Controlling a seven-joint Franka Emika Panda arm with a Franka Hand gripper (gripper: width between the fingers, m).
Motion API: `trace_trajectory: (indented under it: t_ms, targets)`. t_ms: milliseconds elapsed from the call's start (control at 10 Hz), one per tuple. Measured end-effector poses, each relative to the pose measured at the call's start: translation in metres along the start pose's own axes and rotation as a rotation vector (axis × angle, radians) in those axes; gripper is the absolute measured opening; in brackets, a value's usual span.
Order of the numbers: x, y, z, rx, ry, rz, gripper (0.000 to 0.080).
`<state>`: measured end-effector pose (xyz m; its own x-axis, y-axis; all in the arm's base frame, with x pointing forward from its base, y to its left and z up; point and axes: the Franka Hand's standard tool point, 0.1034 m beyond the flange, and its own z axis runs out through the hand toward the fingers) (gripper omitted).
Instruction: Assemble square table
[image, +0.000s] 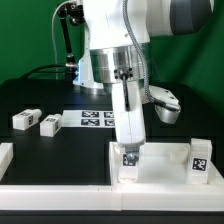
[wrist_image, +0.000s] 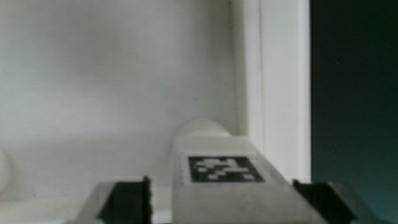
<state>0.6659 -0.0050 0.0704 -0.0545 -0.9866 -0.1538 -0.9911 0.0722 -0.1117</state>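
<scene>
Evidently the gripper (image: 130, 150) is released: in the wrist view its fingers (wrist_image: 128, 203) flank the upright leg (wrist_image: 222, 160) with a sliver of gap on each side, gripping nothing. That leg stands on the square tabletop slab (image: 165, 162), at its corner on the exterior view's left. The slab lies along the desk's front edge, toward the corner on the exterior view's right. A second leg (image: 200, 160) stands at the slab's other near corner. One loose leg block (image: 25, 118) and a fourth leg block (image: 48, 124) lie close together, near the desk's edge on the exterior view's left, with the marker board (image: 98, 118) just beside them.

The gaps are slim, so any sideways drift on the way up could catch the leg and tip it or drag it out. Whether it is fully seated cannot be told.

Only the wrist view shows those gaps; both views show the raised rim (wrist_image: 267, 70) beside the leg. Only the exterior view shows the other legs and the leg's upright stance
</scene>
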Motion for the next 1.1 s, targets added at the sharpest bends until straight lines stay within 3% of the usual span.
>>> trace_trajectory:
  t_ms: [100, 200, 600, 900, 1100]
  targets:
    - [-0.0021, 0.004, 0.0004, -0.042, 0.017, -0.231, 0.0572]
    - [-0.0049, 0.0014, -0.0015, -0.051, 0.026, -0.353, 0.0633]
    - [-0.0011, 0.0018, -0.0004, -0.053, 0.022, -0.654, 0.0648]
    - [-0.006, -0.0032, -0.0048, -0.096, 0.036, -1.253, 0.0648]
    - [-0.0036, -0.0025, -0.0039, -0.096, 0.038, -1.222, 0.0648]
